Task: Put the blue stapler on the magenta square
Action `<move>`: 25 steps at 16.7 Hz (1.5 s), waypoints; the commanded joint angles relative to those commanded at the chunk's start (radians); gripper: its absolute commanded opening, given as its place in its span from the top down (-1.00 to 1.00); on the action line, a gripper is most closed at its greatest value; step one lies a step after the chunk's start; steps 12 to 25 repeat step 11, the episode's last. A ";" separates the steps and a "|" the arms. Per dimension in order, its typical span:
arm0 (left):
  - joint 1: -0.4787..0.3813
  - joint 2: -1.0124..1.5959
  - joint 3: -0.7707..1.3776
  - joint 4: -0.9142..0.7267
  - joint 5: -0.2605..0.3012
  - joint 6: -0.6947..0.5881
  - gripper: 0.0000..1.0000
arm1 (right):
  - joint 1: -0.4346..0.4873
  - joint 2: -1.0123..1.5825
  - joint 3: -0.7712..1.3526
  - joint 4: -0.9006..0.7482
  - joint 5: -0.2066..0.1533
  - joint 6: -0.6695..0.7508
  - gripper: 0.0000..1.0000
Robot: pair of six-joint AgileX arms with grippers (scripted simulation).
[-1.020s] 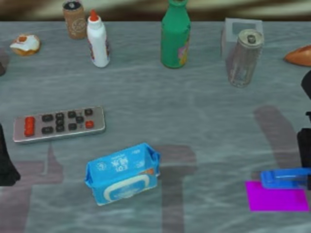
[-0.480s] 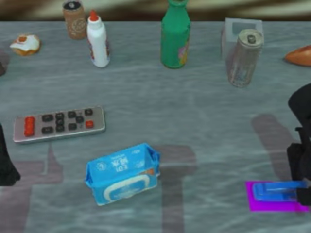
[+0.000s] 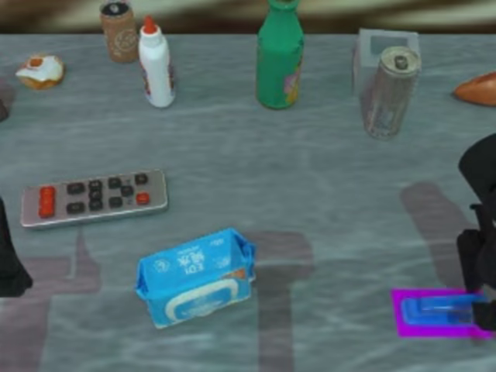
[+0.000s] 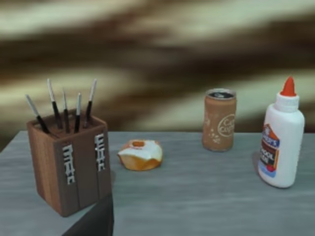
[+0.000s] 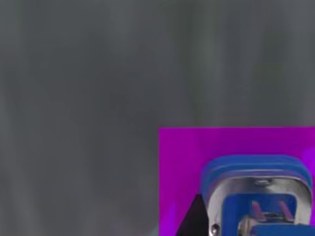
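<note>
Resting inside the magenta square (image 3: pixel 440 314) at the table's front right corner, the blue stapler (image 3: pixel 434 310) is awaiting release; right gripper (image 3: pixel 482 308) finger state indiscernible.

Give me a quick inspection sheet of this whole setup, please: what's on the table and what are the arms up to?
Surface: grey table.
Job's things: blue stapler lying within magenta square.
Clutter: remote, wipes pack, glue bottle, green bottle, two cans, doughnut, pen holder.
Grippers: right gripper at the stapler's end; left arm parked at the left edge.
Cables: nothing seen.
Surroundings: blurred brown backdrop.
</note>
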 joint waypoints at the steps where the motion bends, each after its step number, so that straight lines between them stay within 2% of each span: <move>1: 0.000 0.000 0.000 0.000 0.000 0.000 -1.00 | 0.000 0.000 0.000 0.000 0.000 0.000 -0.36; 5: 0.000 0.000 0.000 0.000 0.000 0.000 -1.00 | 0.000 0.000 0.000 0.000 0.000 0.000 -0.96; 6: 0.000 0.000 0.000 0.000 0.000 0.000 -1.00 | 0.000 0.000 0.000 0.000 0.000 0.000 -1.00; 25: 0.000 0.000 0.000 0.000 0.000 0.000 -1.00 | 0.000 0.000 0.000 0.000 0.000 0.000 -1.00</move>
